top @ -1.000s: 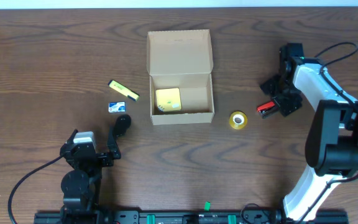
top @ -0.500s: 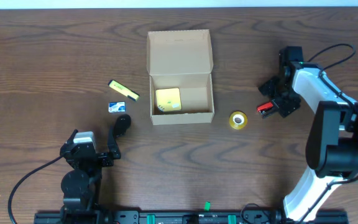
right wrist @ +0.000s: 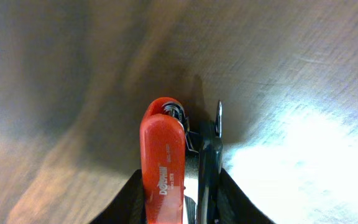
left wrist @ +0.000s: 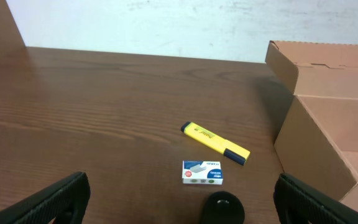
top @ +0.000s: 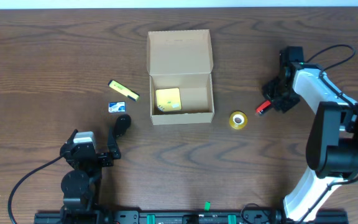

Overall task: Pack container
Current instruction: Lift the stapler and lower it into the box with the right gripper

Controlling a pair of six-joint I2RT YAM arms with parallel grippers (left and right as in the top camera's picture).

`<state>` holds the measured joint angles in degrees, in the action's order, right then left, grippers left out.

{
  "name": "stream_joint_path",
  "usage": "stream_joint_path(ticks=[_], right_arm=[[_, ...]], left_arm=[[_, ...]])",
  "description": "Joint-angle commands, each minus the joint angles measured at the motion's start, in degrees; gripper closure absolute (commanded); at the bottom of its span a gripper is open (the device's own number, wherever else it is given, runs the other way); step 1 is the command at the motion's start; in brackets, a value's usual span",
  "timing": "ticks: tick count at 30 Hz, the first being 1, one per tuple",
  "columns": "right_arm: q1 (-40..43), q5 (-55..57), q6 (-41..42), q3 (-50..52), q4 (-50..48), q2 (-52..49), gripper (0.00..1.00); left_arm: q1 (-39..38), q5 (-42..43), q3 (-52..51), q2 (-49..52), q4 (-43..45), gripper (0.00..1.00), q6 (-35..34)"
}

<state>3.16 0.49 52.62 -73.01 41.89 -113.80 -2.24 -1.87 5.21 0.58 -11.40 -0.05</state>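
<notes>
Box (top: 180, 78): on counter (top: 42, 56), lid open, yellow pad (top: 168, 99) inside.
Left gripper (left wrist: 180, 186): front-left of box, spread wide, empty.
Right gripper (top: 268, 104): right of box, pinching red stapler (right wrist: 162, 155).
Tape roll (top: 238, 120): between box and stapler.

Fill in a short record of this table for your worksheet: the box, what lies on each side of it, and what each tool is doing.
Container: cardboard box, flap lid open, yellow square item inside
Left of box: yellow highlighter, small staple box
Right of box: yellow tape roll
Right tool: closed on red stapler, far right of the box
Left tool: open, holding nothing
</notes>
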Motion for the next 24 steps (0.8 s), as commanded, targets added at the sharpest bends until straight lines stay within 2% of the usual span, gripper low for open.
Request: stream_joint_path(ticks=[1,4,8,10,15,21,24], right_arm=[[0.1,-4.7,0.0,1.6,-1.2,-1.7,0.86],[0.1,-6.9,0.0,1.5,-2.8,-1.6,0.98],[0.1,-11.5,-0.2,-0.1,-3.8,-1.6,0.98],[-0.3,-13.9,-3.3,-2.7,-3.7,-1.4,0.99],[-4.7,-12.0,-10.8,-15.6,-0.2,0.1,0.99],[-15.1,-3.8,-20.6,-36.5,9.4,0.1,0.99],[-20.0,-1.3,-22.3,-41.5,12.5,0.1,0.99]], left_arm=[[0.3,0.0,-1.7,-0.3,-0.5,0.05,-0.3],[0.3,0.0,-1.7,-0.3,-0.4,0.05,-0.3],[0.3,0.0,-1.7,-0.3,-0.5,0.05,-0.4],[0.3,0.0,-1.7,-0.3,-0.4,0.05,-0.3],[0.3,0.0,-1.7,-0.3,-0.5,0.05,-0.3],[0.3,0.0,-1.7,-0.3,-0.4,0.05,-0.3],[0.3,0.0,-1.7,-0.3,-0.5,0.05,-0.3]])
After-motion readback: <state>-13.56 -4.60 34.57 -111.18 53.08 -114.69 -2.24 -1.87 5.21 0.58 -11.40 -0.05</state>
